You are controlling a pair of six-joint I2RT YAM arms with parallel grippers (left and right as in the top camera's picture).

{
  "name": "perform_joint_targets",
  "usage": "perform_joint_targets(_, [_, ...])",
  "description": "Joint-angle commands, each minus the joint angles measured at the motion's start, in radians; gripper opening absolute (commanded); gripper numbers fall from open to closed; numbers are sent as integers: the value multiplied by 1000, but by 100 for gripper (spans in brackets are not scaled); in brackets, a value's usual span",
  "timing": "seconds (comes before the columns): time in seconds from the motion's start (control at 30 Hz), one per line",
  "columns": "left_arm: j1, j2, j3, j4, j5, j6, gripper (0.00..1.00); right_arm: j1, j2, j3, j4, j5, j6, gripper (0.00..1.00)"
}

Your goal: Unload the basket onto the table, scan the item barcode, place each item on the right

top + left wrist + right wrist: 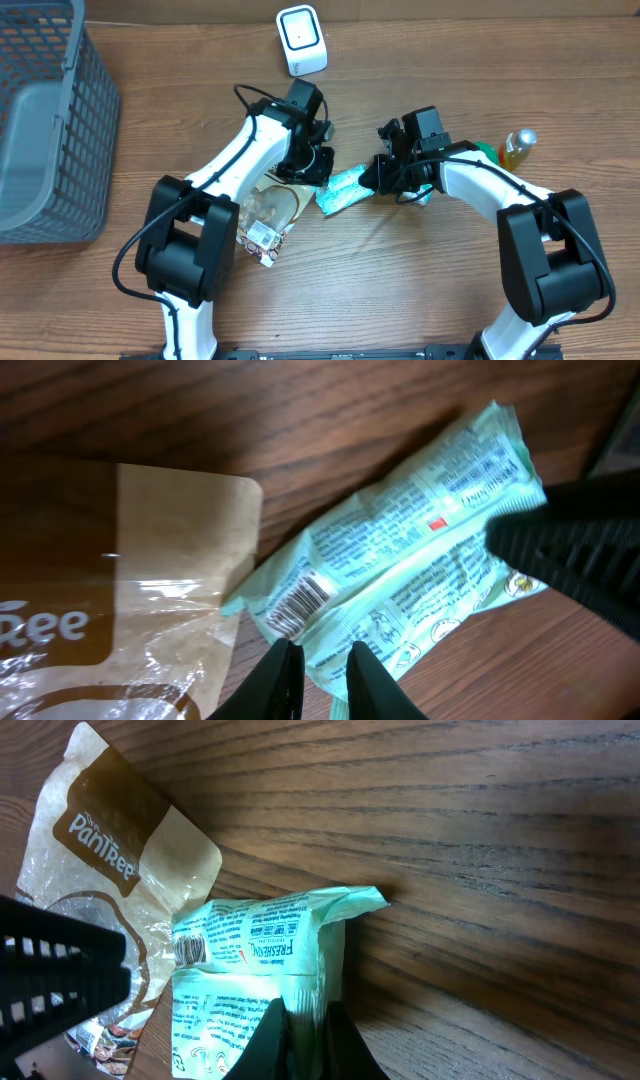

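Shows a wooden table (pixel 400 290), grey mesh basket (pixel 40 120) at left, mint-green packet (pixel 345 188) at centre touching a PanTree bag (pixel 272 208), barcode (pixel 300 600) up. Pinches the packet's non-barcode end tight in the right gripper (pixel 305 1015). Sets left gripper (pixel 320 655) fingers slightly apart about the barcode end, grip unclear.

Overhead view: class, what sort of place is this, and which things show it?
Probably a mock shop checkout on a wooden table: a white scanner at the back, a grey basket at the left, and a mint-green packet printed with a barcode.
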State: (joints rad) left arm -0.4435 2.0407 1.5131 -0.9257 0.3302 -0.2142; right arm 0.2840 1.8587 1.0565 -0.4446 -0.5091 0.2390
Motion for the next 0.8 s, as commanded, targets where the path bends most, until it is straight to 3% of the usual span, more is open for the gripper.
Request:
perform_joint_targets(0.0, [-23,14,-11,-13,-31,59,21,5,-14,-8,4,-3,-3,5])
perform_joint_targets(0.37, [-40,16,-50,18,-42,53,20,5,-14,-8,4,-4,-3,9])
perform_joint_targets(0.53, [-48,16,-96,63,-41,49,5,5,-14,-8,4,-3,-3,9])
perform_joint_targets(0.77, [-63,16,-170,126,4,41,4,5,-14,-8,4,-4,-3,9])
